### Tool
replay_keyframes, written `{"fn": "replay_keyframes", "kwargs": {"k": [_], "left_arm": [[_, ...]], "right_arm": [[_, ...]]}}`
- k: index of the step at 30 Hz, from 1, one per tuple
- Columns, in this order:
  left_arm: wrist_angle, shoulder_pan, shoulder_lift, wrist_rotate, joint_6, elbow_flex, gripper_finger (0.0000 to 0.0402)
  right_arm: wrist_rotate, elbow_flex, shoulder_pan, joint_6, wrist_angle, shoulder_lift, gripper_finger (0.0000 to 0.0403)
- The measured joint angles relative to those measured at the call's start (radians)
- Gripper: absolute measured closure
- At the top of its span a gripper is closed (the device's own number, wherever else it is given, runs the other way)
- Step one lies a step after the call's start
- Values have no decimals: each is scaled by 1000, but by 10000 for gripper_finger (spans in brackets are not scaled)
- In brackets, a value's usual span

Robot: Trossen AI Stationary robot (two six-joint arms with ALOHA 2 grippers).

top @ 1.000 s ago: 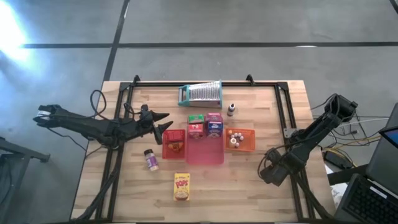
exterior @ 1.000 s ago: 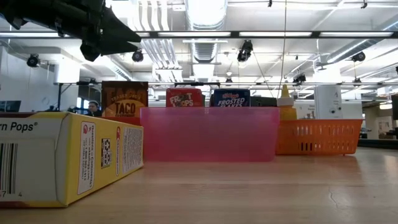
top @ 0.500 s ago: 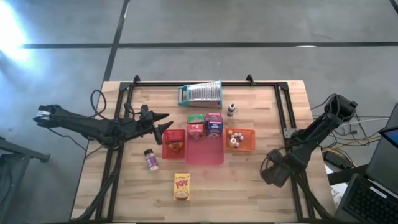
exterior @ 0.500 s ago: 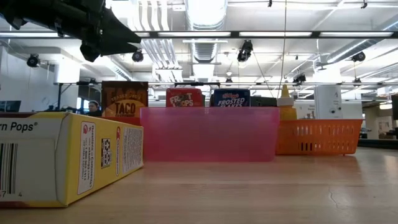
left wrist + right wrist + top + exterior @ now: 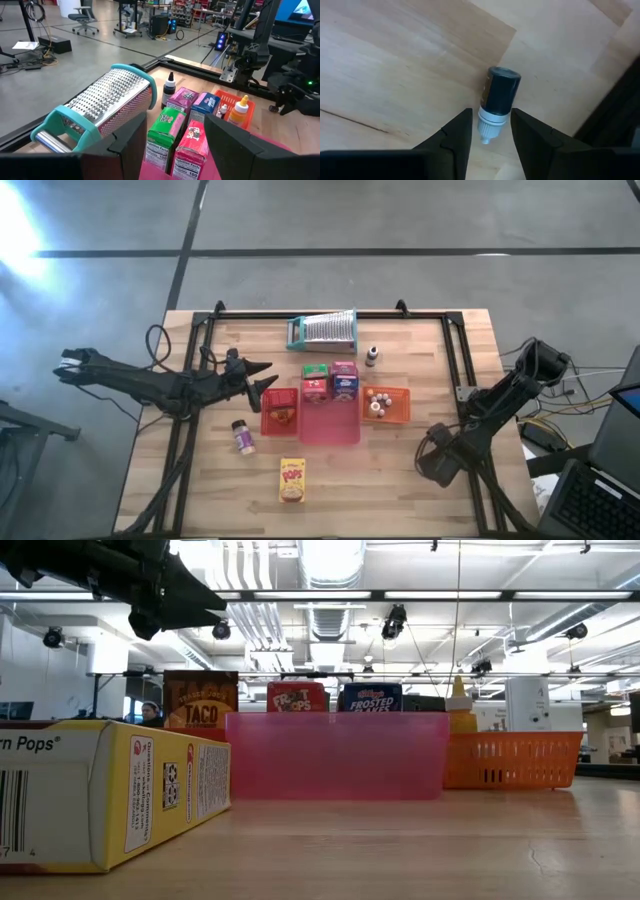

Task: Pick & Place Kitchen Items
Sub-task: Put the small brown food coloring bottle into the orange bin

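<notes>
My table (image 5: 400,470) is pale wood, in a big room with ceiling lights and grey floor. At six o'clock lies the yellow box (image 5: 110,795), reading "Pops". In the middle stand boxes reading "TACO" (image 5: 201,703) and "FROSTED" (image 5: 370,698). At four o'clock, my right pincer (image 5: 490,131) is closing around a small dark bottle (image 5: 497,102). At nine o'clock, my left pincer (image 5: 262,374) stands apart, empty.

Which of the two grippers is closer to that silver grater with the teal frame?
Left. The left gripper hangs just beside and in front of the grater; the right gripper is down over the table's far front corner.
</notes>
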Motion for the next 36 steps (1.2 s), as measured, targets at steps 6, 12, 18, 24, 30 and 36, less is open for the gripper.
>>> {"fn": "replay_keyframes", "kwargs": {"k": [6,12,18,24,30,36], "left_arm": [[0,0,0,0,0,0,197],[0,0,0,0,0,0,197],[0,0,0,0,0,0,197],[-1,0,0,4,-66,0,197],[11,0,0,186,-226,6,197],[64,-1,0,375,-415,30,197]], "right_arm": [[2,-2,0,-15,10,7,298],[4,-2,0,-51,18,-6,341],[3,21,0,-146,16,-2,346],[24,110,0,-330,32,0,339],[197,227,-6,-587,34,0,347],[476,367,-52,-1039,34,6,345]]}}
